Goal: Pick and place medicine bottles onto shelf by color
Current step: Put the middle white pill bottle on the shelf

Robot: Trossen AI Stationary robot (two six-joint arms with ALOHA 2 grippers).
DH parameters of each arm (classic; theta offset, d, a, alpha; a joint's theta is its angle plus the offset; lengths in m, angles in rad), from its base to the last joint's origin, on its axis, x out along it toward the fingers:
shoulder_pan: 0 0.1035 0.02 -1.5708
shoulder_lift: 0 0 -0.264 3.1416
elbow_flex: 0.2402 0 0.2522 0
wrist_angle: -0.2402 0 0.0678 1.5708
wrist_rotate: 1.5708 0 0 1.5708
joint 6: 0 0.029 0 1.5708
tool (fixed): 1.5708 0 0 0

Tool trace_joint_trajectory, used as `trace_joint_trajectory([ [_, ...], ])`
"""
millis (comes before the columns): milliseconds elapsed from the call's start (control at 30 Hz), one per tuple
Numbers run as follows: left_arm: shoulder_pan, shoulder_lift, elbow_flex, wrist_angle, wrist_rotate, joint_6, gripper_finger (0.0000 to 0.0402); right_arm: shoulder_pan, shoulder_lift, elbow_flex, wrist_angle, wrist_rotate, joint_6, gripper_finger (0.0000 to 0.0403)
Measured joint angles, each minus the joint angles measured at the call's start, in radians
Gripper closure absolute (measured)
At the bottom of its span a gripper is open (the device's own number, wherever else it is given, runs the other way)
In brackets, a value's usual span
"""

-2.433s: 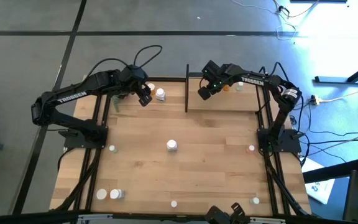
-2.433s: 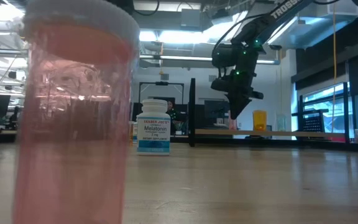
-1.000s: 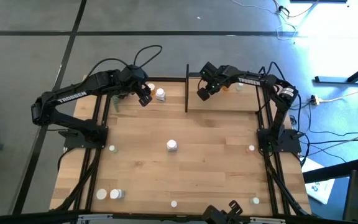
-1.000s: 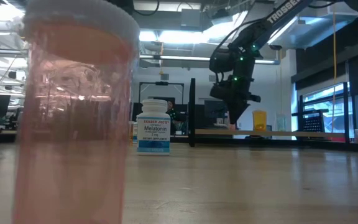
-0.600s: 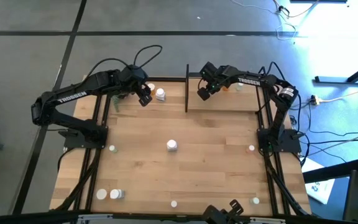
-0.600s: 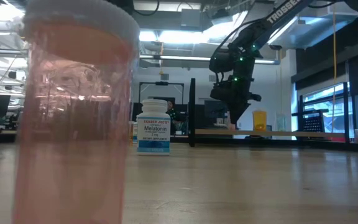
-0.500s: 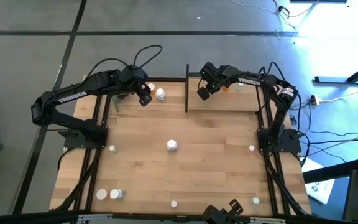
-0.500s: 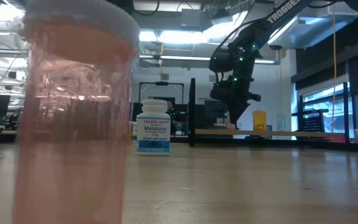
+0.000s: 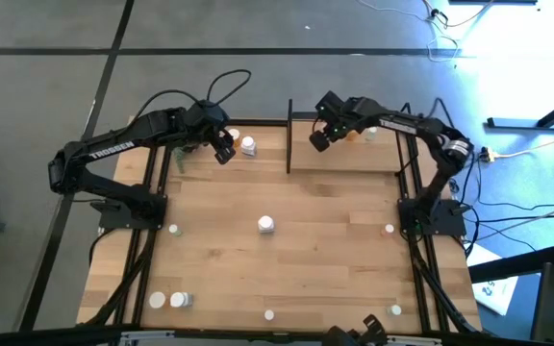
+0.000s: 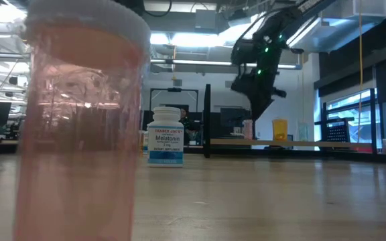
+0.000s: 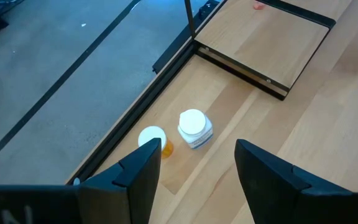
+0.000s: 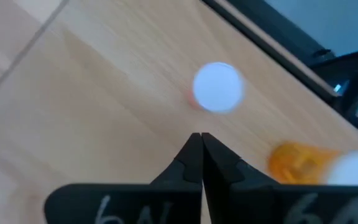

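1. The right claw point(image 9: 317, 144) hangs above the light wooden shelf board with thin black posts point(image 9: 354, 154) at the tabletop's far edge, on its right half. Its two dark fingers point(image 12: 196, 155) are pressed together with nothing between them.
2. Just past those fingertips a white-capped pinkish pill bottle point(image 12: 217, 88) stands upright on the shelf, cap up, apart from the claw. In the low view this pinkish bottle point(image 10: 247, 129) stands below the claw point(image 10: 260, 115).
3. Beside it on the shelf stands an orange pill bottle point(image 12: 298, 159), also upright point(image 10: 280, 129).
4. The left claw point(image 9: 224, 154) hovers near the far edge on the left half of the light wooden tabletop point(image 9: 335, 250). Its fingers point(image 11: 142, 174) are partly apart and hold nothing.
5. Ahead of it a white pill bottle with a white cap point(image 11: 194, 129) and a white-capped orange pill bottle point(image 11: 154, 140) stand upright just beside each other, close to the far edge.
6. A white pill bottle labelled Melatonin point(image 10: 165, 136) stands upright near the tabletop's middle point(image 9: 266, 225).
7. A large-looming pinkish translucent bottle with a white cap point(image 10: 79, 120) stands upright at the near edge, right against the low camera.
8. More small white-capped bottles dot the near left corner point(image 9: 168, 301), the near edge point(image 9: 269, 314), the near right corner point(image 9: 395, 309) and the left point(image 9: 173, 229) and right point(image 9: 389, 229) edges; all appear upright.
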Motion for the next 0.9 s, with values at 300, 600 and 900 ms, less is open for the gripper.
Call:
trace_joint_trajectory([
  [300, 0.0, -0.003, 0.0, -0.019, 0.0, 0.0, 0.0202, 0.105, -0.209, 0.0, -0.051, 0.001, -0.106, 0.0402],
  [600, -0.002, -0.004, 0.0, -0.023, 0.059, 0.002, 0.0202, 0.23, -0.334, 0.001, -0.087, -0.185, -0.282, 0.0402],
  [900, -0.005, -0.004, 0.0, -0.072, 0.113, 0.003, 0.0202, 0.322, -0.345, 0.001, -0.051, -0.495, -0.474, 0.0402],
])
